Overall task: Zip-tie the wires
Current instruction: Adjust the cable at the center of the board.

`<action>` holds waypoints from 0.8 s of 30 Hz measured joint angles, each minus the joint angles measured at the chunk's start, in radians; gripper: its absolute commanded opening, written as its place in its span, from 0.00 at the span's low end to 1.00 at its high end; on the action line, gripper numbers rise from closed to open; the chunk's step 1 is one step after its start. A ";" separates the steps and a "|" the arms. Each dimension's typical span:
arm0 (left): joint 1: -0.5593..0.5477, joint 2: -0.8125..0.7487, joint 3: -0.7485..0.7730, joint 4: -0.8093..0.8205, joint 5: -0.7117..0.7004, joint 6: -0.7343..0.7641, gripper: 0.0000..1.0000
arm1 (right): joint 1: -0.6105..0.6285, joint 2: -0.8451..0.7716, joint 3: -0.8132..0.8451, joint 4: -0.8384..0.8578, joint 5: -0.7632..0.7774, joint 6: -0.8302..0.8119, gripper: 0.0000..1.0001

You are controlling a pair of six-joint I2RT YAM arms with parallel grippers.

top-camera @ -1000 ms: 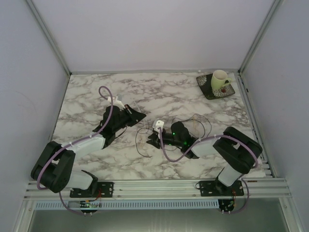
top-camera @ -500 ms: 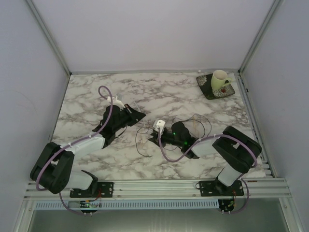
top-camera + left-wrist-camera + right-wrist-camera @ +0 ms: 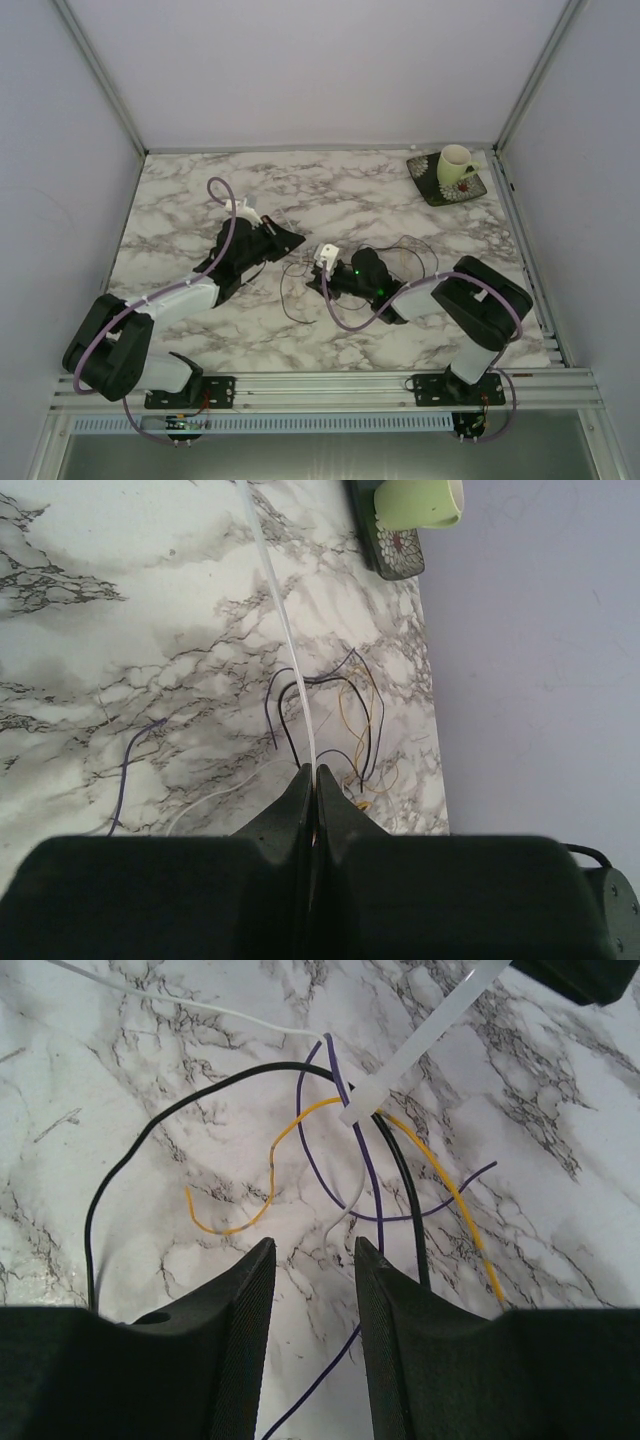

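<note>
The wires [image 3: 372, 1175] are thin black, purple, yellow and white strands in loose loops on the marble; they also show as wires [image 3: 345, 715] and as wires [image 3: 405, 250]. A white zip tie [image 3: 420, 1045] hangs straight over them where they cross, its head near the crossing. Its strip runs up to the right into my left gripper [image 3: 580, 975]. In the left wrist view my left gripper [image 3: 312, 772] is shut on the zip tie strip [image 3: 285, 630]. My right gripper [image 3: 313, 1250] hangs open just short of the bundle, and a purple strand lies on the table between its fingers, not pinched. From above, the left gripper [image 3: 285, 238] and right gripper [image 3: 316, 285] sit close together mid-table.
A pale green cup [image 3: 456, 163] stands on a dark saucer [image 3: 440, 188] in the far right corner, and the cup [image 3: 420, 500] also shows in the left wrist view. Grey walls and metal rails bound the marble table [image 3: 180, 200].
My right gripper's jaws have spread wider and it has shifted slightly forward. The left gripper has barely moved, still shut on the strip.
</note>
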 measured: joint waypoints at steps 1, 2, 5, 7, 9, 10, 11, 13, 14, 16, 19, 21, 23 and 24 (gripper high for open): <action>-0.002 0.000 0.000 0.000 0.000 -0.002 0.00 | 0.000 0.008 0.002 0.003 0.001 0.000 0.38; -0.003 0.001 0.000 0.000 0.000 -0.004 0.00 | 0.000 0.016 0.003 0.006 0.003 0.000 0.38; -0.006 0.003 0.000 0.000 0.000 -0.012 0.00 | 0.000 0.037 0.009 0.024 0.022 0.001 0.38; -0.009 0.003 0.000 0.000 -0.002 -0.018 0.00 | 0.000 0.049 0.010 0.050 0.040 0.003 0.38; -0.012 0.003 0.000 0.000 -0.007 -0.025 0.00 | 0.000 0.063 0.010 0.085 0.055 0.010 0.39; -0.014 0.003 0.000 0.000 -0.010 -0.028 0.00 | 0.000 0.070 0.010 0.102 0.061 0.013 0.39; -0.016 0.003 0.000 0.000 -0.012 -0.031 0.00 | -0.001 0.078 0.010 0.122 0.067 0.019 0.39; -0.022 0.003 0.000 0.000 -0.019 -0.037 0.00 | 0.000 0.094 0.010 0.158 0.074 0.027 0.40; -0.024 0.003 0.000 0.000 -0.020 -0.040 0.00 | 0.000 0.100 0.010 0.170 0.077 0.030 0.40; -0.029 0.003 0.000 0.000 -0.027 -0.045 0.00 | 0.000 0.112 0.011 0.194 0.089 0.035 0.40; -0.036 0.004 0.000 0.000 -0.035 -0.057 0.00 | 0.001 0.124 0.014 0.217 0.116 0.041 0.39; -0.039 0.004 0.000 0.001 -0.041 -0.061 0.00 | 0.001 0.130 0.015 0.232 0.132 0.046 0.38; -0.042 0.005 0.000 0.001 -0.046 -0.065 0.00 | 0.002 0.139 0.018 0.248 0.143 0.048 0.35; -0.043 0.005 0.000 0.001 -0.048 -0.067 0.00 | 0.003 0.145 0.024 0.252 0.148 0.049 0.33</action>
